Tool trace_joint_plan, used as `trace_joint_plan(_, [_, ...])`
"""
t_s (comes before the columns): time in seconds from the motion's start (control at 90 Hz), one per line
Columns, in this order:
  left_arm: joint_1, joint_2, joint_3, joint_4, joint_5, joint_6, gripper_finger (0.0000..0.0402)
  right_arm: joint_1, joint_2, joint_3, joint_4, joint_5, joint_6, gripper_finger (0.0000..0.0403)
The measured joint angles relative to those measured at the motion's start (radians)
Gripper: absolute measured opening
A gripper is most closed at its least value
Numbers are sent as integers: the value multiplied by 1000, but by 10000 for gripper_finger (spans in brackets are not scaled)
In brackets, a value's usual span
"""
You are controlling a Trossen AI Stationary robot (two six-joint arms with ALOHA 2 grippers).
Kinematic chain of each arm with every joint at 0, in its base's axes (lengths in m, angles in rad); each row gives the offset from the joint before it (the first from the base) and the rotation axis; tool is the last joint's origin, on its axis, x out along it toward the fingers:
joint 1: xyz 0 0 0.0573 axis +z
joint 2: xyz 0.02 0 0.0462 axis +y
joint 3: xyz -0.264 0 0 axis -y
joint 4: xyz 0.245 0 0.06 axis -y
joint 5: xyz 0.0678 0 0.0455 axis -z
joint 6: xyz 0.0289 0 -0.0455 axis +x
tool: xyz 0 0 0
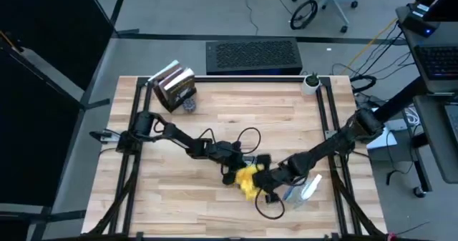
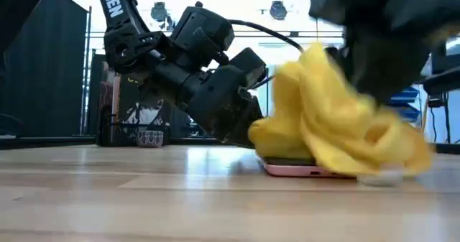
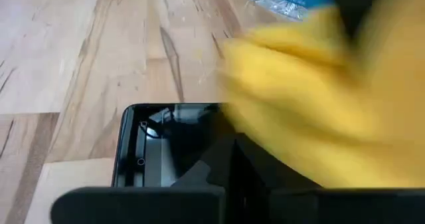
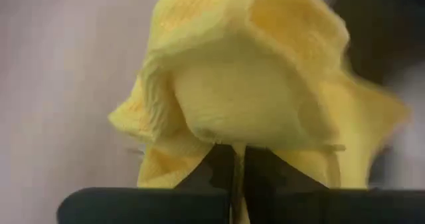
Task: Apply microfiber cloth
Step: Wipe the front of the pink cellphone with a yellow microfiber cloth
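The bright yellow microfiber cloth [image 1: 247, 178] is bunched up and lies over a dark smartphone [image 3: 166, 134] in a pink case [image 2: 295, 170], flat on the wooden table near its middle. My right gripper [image 1: 263, 180] comes in from the right and is shut on the cloth [image 4: 246, 71]. My left gripper [image 1: 230, 155] reaches in from the left, shut, its tips at the phone's uncovered end. The cloth hides most of the phone. My left gripper has its shut fingers [image 3: 222, 167] down on the phone's uncovered end [image 3: 172, 127], slanting down from the table's left. The phone lies flat on the table. My right gripper pinches a bunched fold of the cloth [image 4: 232, 141] between its two fingers, several layers. The cloth's lower folds [image 2: 345, 152] rest on the phone.
A clear bottle with a blue label [image 1: 304, 191] lies just right of the cloth. Black cables [image 1: 247, 137] loop around the phone. A stack of books [image 1: 175, 87] stands at the far left, and a white cup [image 1: 310, 82] at the far right corner.
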Motion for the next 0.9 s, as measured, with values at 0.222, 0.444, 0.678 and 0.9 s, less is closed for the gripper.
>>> trace_joint_plan(0.222, [0,0,0,0,0,0,4,-37,76,3,63,26,42,0])
trace_joint_plan(0.444, [-1,0,0,-4,7,0,4,3,135,4,233,-39,60,0])
trace_joint_plan(0.678, [0,0,0,-4,6,0,4,33,137,4,283,-332,67,0])
trace_joint_plan(0.9, [2,-19,0,-9,-9,0,4,31,29,78,4,-208,41,0])
